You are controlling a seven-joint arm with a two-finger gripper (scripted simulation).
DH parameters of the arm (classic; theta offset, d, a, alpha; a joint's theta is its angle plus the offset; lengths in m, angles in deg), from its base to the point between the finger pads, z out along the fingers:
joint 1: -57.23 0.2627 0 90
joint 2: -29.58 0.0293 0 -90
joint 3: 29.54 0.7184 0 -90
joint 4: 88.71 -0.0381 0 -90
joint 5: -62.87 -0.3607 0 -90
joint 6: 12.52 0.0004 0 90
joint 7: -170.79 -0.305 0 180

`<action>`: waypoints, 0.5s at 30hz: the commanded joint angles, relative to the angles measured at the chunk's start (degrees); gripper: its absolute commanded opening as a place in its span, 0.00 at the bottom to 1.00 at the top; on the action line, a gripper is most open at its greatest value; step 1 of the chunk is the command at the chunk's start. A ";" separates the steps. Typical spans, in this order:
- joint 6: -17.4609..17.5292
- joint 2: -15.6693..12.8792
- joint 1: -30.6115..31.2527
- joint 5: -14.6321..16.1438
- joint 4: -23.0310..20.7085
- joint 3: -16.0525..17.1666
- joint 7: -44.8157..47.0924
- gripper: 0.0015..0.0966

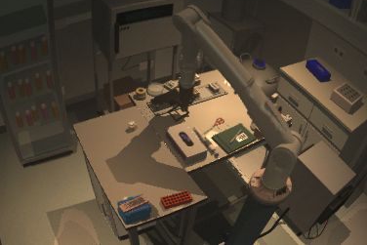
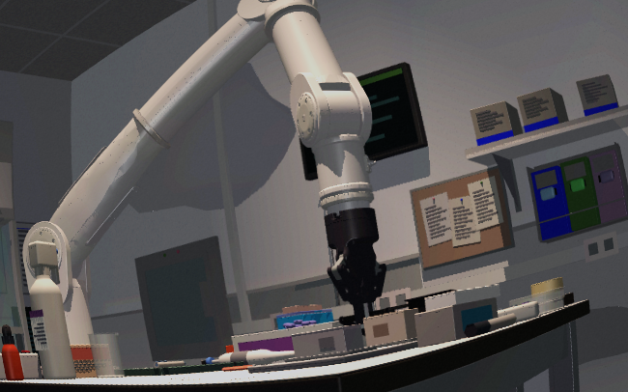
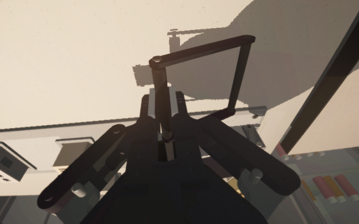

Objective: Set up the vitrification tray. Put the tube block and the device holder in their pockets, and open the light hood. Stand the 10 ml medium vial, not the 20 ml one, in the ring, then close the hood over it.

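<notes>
The dark light hood's handle bar (image 3: 161, 94) is held in my closed gripper (image 3: 162, 111), low over the tray at the back of the table. The hood (image 1: 163, 99) lies low over the tray, and its handle frame (image 3: 203, 64) stands out beyond the fingers. In the second side camera the gripper (image 2: 360, 307) reaches down behind two grey blocks (image 2: 389, 327) on the tray. A small white vial (image 1: 131, 126) stands alone on the table to the left of the tray. The ring is hidden under the hood.
A tape roll (image 1: 141, 91) and a petri dish (image 1: 156, 88) sit just behind the hood. Nearer the front lie a white box (image 1: 187, 141), scissors (image 1: 214, 124), a green notebook (image 1: 236, 137), a red rack (image 1: 176, 198) and a blue tip box (image 1: 133, 207).
</notes>
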 commanded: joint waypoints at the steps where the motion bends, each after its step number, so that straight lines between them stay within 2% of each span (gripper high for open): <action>1: 0.09 0.03 -0.04 -0.05 -0.01 0.04 0.04 0.07; 15: 1.07 -0.49 -0.49 -0.56 0.16 0.89 0.53 0.07</action>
